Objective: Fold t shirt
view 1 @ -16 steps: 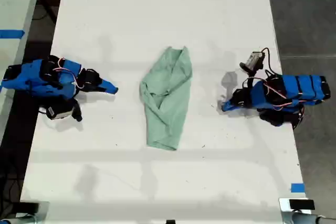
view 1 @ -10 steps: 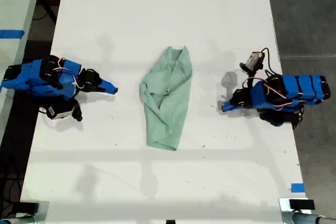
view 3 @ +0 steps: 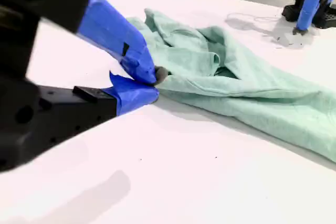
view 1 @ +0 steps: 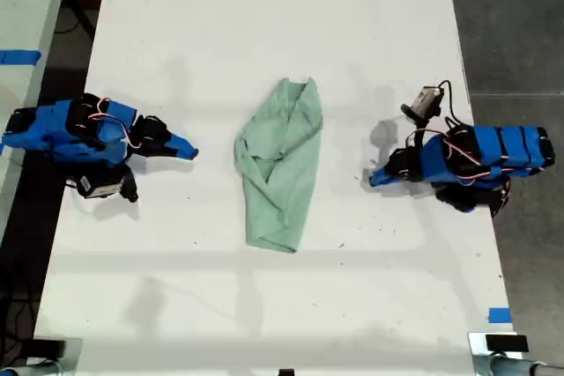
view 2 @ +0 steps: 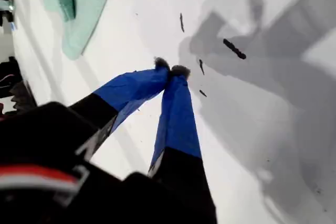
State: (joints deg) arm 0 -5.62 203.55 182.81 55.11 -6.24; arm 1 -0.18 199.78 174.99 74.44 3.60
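The t shirt [view 1: 280,165] lies crumpled lengthwise mid-table, pale mint green and wrinkled; it also shows in the second wrist view [view 3: 247,87] and far off in the first wrist view [view 2: 79,3]. My first gripper [view 1: 374,179] rests low over the table at the exterior view's right, a gap away from the shirt. Its blue fingers [view 2: 170,69] are shut with nothing between them. My second gripper [view 1: 189,151], at the exterior view's left, is also shut and empty. Its tips [view 3: 155,80] sit just short of the shirt's near edge.
The white table [view 1: 264,24] spans the view, with dark floor past its edge on the exterior view's right. Small dark specks [view 2: 233,49] dot the surface near my first gripper. Blue tape [view 1: 499,314] marks the table's corner at the exterior view's lower right.
My first arm has shifted very slightly toward the shirt. The shirt and my second arm have not moved.
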